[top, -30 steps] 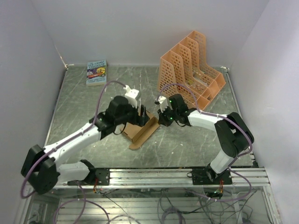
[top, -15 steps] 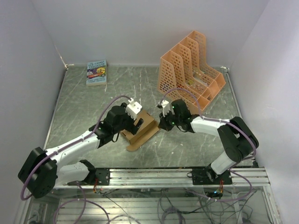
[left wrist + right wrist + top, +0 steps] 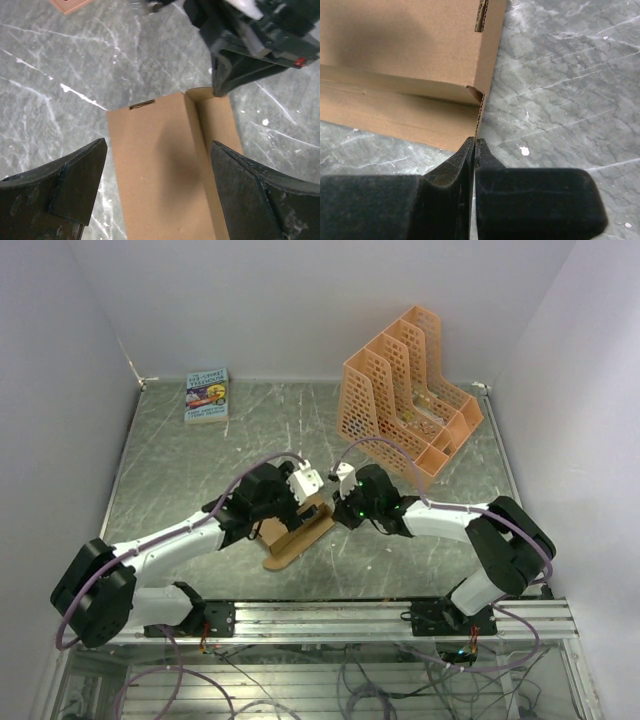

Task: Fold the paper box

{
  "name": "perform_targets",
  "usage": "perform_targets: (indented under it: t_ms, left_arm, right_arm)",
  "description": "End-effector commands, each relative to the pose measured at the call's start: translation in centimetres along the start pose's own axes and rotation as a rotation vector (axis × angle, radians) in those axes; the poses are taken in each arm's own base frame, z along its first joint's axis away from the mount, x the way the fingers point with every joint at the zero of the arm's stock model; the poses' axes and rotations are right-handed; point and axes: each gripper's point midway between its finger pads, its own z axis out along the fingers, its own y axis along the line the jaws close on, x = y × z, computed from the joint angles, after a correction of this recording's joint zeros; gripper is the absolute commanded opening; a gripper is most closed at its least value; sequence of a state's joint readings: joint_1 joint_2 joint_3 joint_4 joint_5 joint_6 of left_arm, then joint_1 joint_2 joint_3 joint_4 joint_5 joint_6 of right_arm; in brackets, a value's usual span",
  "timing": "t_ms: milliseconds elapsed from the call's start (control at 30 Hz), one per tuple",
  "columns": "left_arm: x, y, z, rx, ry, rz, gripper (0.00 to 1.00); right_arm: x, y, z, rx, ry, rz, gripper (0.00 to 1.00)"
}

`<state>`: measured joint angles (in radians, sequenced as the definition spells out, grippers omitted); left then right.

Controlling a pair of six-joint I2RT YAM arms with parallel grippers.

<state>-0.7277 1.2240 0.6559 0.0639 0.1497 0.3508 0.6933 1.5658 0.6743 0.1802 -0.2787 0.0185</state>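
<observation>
Noting: left end effector [image 3: 157,148] now spread fully open over the paper box [image 3: 292,538]; right end effector [image 3: 475,143] stays pinched on its raised flap; I judge the next fold ready.

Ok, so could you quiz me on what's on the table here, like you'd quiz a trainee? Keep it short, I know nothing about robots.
1. True or false: the left gripper is clamped on the tan-brown cardboard box.
2. Where does the orange perforated plastic file rack stand? A: at the far right corner of the grey scratched table; B: at its near edge; C: on top of the box.
3. Fill in: the small colourful printed book lies at the table's far ____ corner.
Key: 1 false: its fingers stand wide open over the box, while the right gripper is shut, tips at the box's edge. 2 A. 3 left.
</observation>
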Motion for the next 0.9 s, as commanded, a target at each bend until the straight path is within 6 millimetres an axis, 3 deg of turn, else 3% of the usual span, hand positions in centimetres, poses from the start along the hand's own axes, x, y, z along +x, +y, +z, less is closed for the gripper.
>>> perform_targets:
  t_ms: [0, 200, 433, 867]
  left_arm:
    - [0.2, -0.9, 0.3, -0.017, 0.003, 0.029, 0.95]
    - [1.4, -1.8, 0.7, -0.061, 0.072, 0.046, 0.95]
    - [3.2, -0.5, 0.2, -0.192, 0.131, 0.06, 0.96]
    - [5.3, -0.5, 0.4, -0.198, 0.219, 0.096, 0.98]
  right_arm:
    - [-0.1, -0.4, 0.2, 0.053, -0.013, -0.001, 0.0]
    - [-0.2, -0.5, 0.2, 0.066, -0.016, 0.008, 0.0]
    - [-0.2, -0.1, 0.2, 0.044, -0.016, 0.026, 0.0]
    - [-0.4, 0.1, 0.0, 0.028, -0.026, 0.028, 0.0]
